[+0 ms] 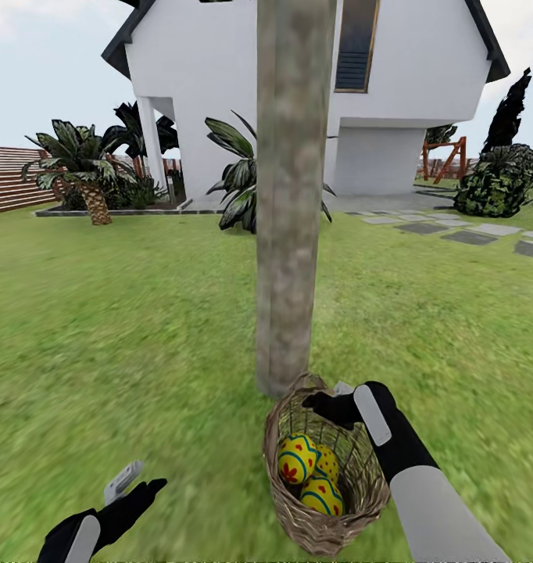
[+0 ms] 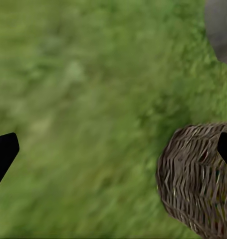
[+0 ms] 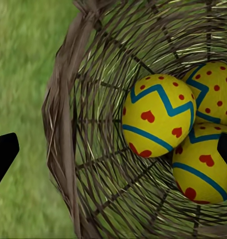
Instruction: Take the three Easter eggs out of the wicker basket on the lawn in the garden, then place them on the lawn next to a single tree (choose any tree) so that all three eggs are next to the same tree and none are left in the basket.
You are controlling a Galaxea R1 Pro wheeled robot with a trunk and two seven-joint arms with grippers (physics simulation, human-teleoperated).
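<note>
Beside the foot of the tree [image 1: 290, 234], on the lawn [image 1: 141, 336], the wicker basket [image 1: 329, 516] stands upright, its open mouth turned upward and its narrower base on the grass. All three Easter eggs [image 1: 309, 473] sit inside it, bunched and touching; in the right wrist view they crowd against one wall of the weave [image 3: 68, 144], and the nearest egg [image 3: 158, 114] lies on its side with its zigzag band slanting, though which way its narrow tip faces I cannot tell. The right end effector [image 1: 341, 407] hovers at the far rim of the basket by the trunk, its dark fingers spread open and holding nothing. The left end effector [image 1: 137, 485] hangs low over bare grass, well apart from the basket, also open and empty. The main risk, as I judge it, is that the right fingers catch the twigs of the rim on the way in and drag or tip the light basket, spilling the eggs in no chosen place. Because the eggs are round and packed together, a pinch on one may squeeze it out sideways or nudge its neighbours deeper. The trunk close behind the hand also leaves little room, so a bump there could throw off the reach.
</note>
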